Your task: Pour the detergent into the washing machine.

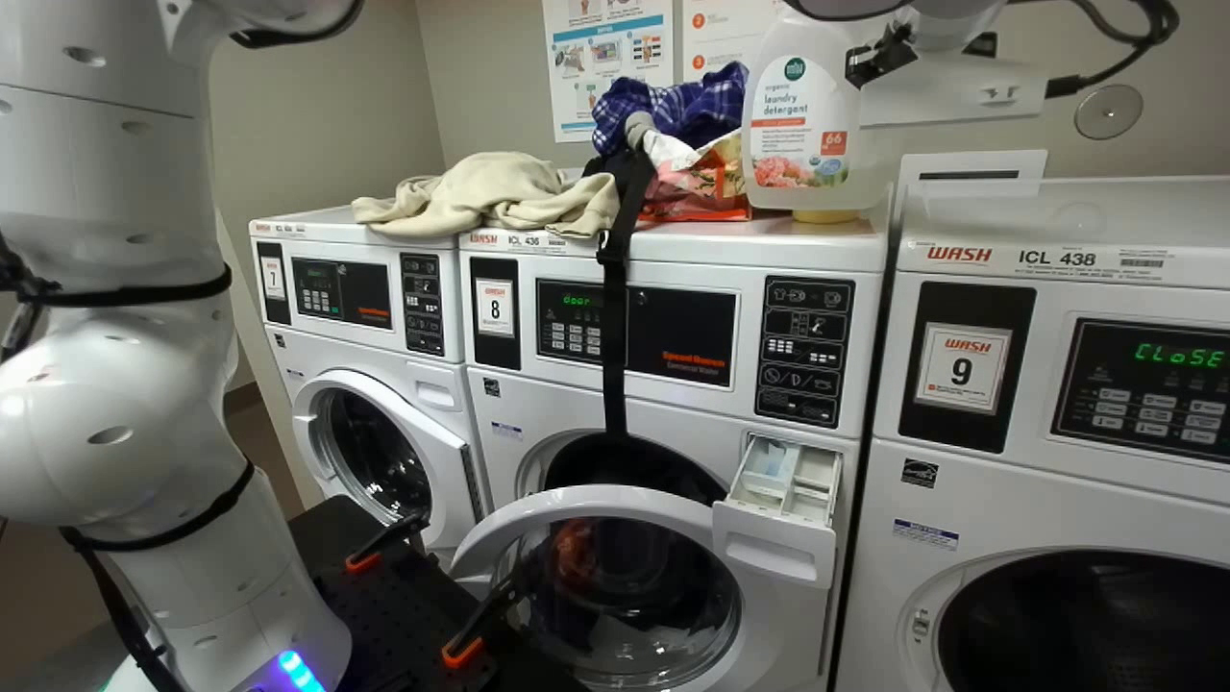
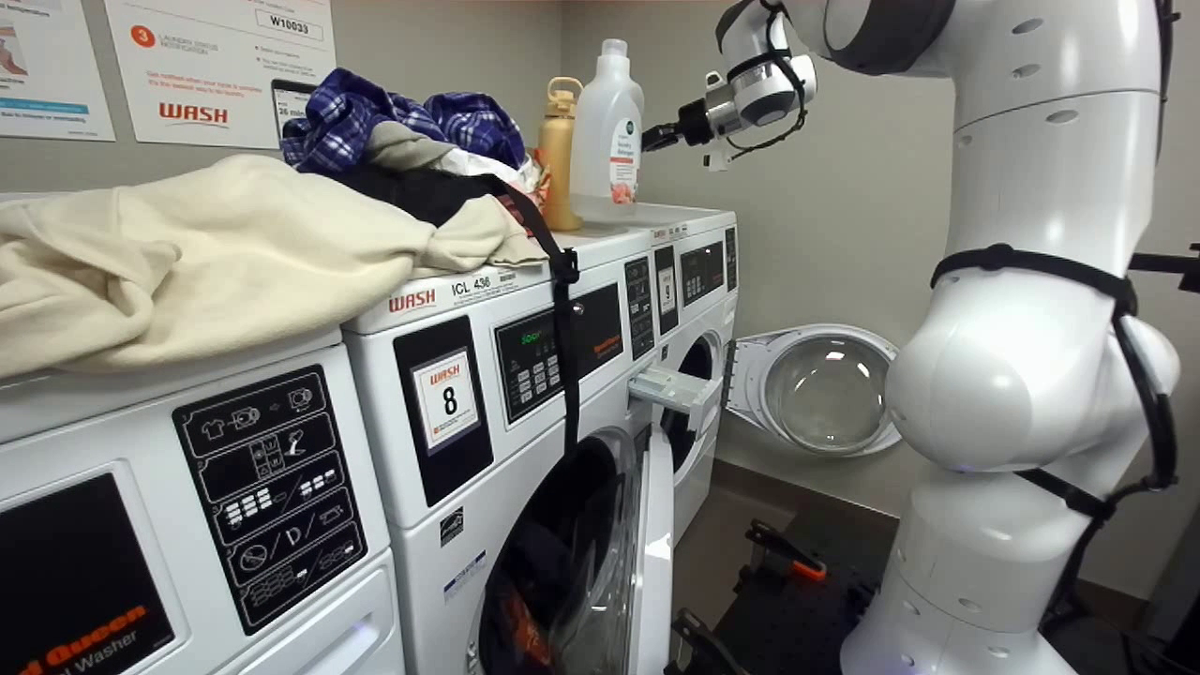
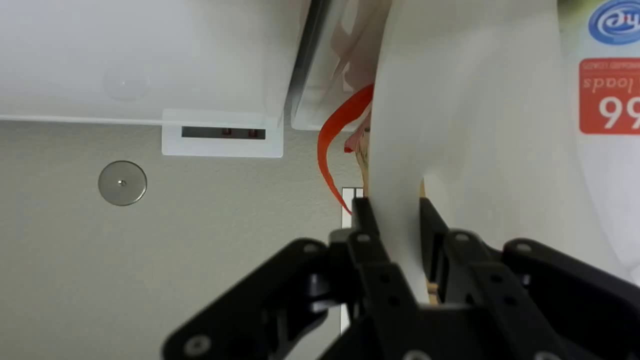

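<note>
Wrist view: the gripper [image 3: 395, 217] clamps the handle [image 3: 400, 145] of the detergent jug [image 3: 500, 140]. Both exterior views show the jug upright over the washing machine [image 1: 677, 411], near its top's edge beside machine 9 [image 1: 1047, 492], a yellow bottle [image 2: 560, 155] alongside.

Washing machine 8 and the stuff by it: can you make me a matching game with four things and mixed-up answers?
Things:
1. detergent jug
2. plaid cloth
3. small drawer
4. round door of washing machine 8

Answers:
A. swung open
B. purple-blue and white
C. held in the gripper
D. pulled out

Pairs: 1-C, 2-B, 3-D, 4-A
</note>
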Action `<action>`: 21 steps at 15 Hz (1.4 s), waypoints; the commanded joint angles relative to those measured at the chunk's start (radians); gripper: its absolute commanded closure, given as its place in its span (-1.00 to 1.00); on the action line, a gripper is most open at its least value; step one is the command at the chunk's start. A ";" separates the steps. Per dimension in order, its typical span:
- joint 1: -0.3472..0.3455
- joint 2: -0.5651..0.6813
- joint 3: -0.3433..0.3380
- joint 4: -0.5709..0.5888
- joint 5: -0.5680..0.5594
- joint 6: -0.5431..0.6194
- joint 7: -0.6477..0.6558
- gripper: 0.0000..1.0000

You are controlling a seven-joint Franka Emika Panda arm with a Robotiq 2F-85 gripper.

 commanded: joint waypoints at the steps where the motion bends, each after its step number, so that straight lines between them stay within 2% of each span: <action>1: 0.006 -0.099 -0.008 -0.022 -0.009 0.027 0.032 0.77; 8: 0.007 -0.159 -0.036 -0.048 -0.124 0.171 -0.045 0.78; 13: 0.002 -0.190 -0.053 -0.108 -0.169 0.280 -0.165 0.78; 21: 0.000 -0.287 -0.079 -0.323 -0.202 0.448 -0.423 0.77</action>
